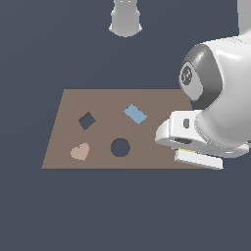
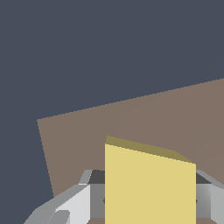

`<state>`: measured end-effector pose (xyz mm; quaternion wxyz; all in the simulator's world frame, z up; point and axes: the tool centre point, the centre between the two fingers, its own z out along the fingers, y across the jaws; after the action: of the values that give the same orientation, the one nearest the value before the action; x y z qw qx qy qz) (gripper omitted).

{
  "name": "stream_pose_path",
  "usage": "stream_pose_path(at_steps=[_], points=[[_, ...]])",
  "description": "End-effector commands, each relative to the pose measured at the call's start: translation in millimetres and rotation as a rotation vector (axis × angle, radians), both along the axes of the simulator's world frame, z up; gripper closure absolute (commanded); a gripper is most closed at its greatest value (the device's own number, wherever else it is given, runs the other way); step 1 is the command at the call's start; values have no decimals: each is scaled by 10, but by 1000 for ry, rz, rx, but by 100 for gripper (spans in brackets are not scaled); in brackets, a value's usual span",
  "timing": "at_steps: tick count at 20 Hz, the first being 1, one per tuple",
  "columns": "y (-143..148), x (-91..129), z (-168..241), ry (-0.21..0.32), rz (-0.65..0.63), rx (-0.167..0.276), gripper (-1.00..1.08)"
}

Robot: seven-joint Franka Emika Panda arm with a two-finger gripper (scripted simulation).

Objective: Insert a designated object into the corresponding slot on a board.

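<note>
Yellow block (image 2: 149,186): clamped between the gripper (image 2: 148,197) fingers, above the board's (image 1: 157,100) right-hand edge in the exterior view.
Diamond slot (image 1: 87,120): unfilled.
Round hole (image 1: 120,147): unfilled.
Other pieces: blue rectangle (image 1: 135,114), tan heart (image 1: 80,151).

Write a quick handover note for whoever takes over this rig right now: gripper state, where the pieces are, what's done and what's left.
Gripper: shut on the yellow block, fingers on either side of it, at the board's edge on the exterior view's right.
Diamond slot: empty, far across the board on the exterior view's left, above the tan heart.
Done: block picked up.
Left: carry it across to the slot, line it up, insert, release.
</note>
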<state>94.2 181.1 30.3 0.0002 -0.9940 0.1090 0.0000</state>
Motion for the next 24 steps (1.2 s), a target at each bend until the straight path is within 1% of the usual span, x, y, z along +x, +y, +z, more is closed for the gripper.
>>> stream_pose_path(at_steps=[1,7,12,18,24], points=[[3,-17,1,0,10,0,108],[9,-121,4,0,69,0,108],[8,-274,8,0,156,0,108],[-26,-542,14,0,310,0,108],[-132,-881,23,-1,514,0,108]])
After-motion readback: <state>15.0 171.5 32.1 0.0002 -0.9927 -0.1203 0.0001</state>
